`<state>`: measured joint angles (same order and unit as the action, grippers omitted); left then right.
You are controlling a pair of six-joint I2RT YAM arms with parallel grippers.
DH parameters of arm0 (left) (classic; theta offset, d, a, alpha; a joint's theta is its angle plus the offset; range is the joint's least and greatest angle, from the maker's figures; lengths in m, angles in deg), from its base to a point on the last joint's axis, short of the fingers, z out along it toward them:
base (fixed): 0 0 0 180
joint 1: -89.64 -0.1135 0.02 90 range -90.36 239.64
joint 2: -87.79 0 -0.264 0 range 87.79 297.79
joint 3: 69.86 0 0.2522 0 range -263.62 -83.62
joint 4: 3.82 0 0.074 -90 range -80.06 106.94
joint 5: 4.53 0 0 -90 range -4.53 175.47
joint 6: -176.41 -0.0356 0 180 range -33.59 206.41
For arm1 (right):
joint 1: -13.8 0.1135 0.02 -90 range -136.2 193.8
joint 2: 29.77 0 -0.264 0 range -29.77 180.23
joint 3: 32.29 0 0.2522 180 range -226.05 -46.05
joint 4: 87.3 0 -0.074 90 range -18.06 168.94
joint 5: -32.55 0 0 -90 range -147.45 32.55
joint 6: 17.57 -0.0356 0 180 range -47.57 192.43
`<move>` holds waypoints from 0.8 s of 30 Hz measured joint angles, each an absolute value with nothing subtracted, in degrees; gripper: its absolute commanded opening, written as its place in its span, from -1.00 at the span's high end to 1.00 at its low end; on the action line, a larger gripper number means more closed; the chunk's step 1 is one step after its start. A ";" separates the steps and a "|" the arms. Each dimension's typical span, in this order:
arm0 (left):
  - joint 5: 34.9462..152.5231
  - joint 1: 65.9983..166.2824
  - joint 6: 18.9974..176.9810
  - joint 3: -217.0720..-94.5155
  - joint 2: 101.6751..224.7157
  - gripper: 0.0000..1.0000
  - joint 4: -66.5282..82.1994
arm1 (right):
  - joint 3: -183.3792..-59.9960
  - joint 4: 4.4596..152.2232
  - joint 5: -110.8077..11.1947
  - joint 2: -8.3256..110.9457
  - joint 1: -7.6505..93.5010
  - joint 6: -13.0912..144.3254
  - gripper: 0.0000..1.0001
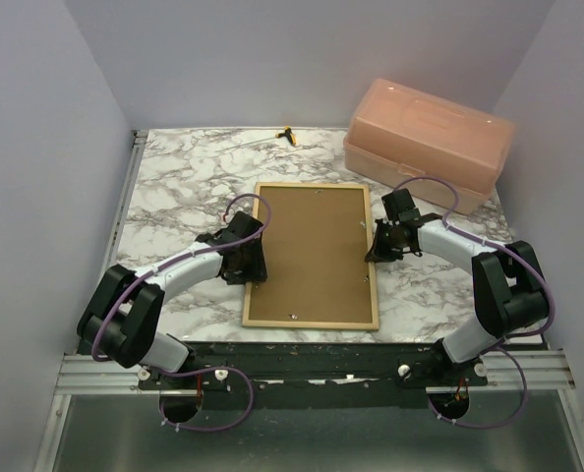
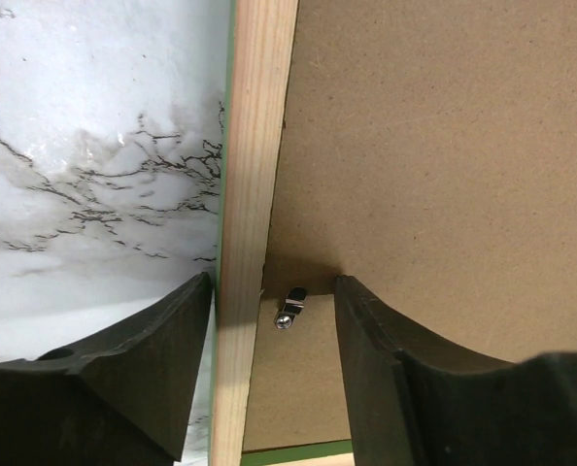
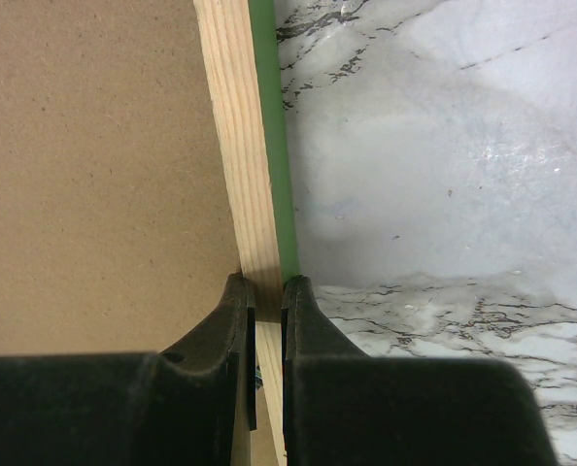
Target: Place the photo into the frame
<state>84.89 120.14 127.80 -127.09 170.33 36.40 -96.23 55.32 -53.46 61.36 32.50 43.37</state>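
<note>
frame (image 3: 238,146) rail btwn right fingers (image 3: 211,364), wrist cam

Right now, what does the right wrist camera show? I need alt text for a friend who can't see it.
The black right hand is shut on the bare wood rail of the frame, whose green edge runs alongside. A brown backing panel fills the left, and the white marbled table lies to the right.

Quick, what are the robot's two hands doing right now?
Left hand: open, straddling the frame rail, not gripping.
Right hand: closed on the frame rail.
</note>
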 measured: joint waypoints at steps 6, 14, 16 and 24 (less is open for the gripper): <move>83.95 120.82 127.82 -127.00 170.33 0.29 36.35 | -96.23 55.34 -53.46 61.41 32.50 43.37 0.99; 81.97 120.71 127.64 -127.24 169.76 0.92 38.17 | -96.23 55.34 -53.46 61.41 32.50 43.37 0.99; 81.66 120.62 127.42 -127.24 169.61 1.00 38.32 | -96.23 55.34 -53.46 61.41 32.50 43.37 0.99; 81.66 120.64 126.94 -127.24 169.44 1.00 38.30 | -96.23 55.34 -53.46 61.41 32.50 43.37 0.99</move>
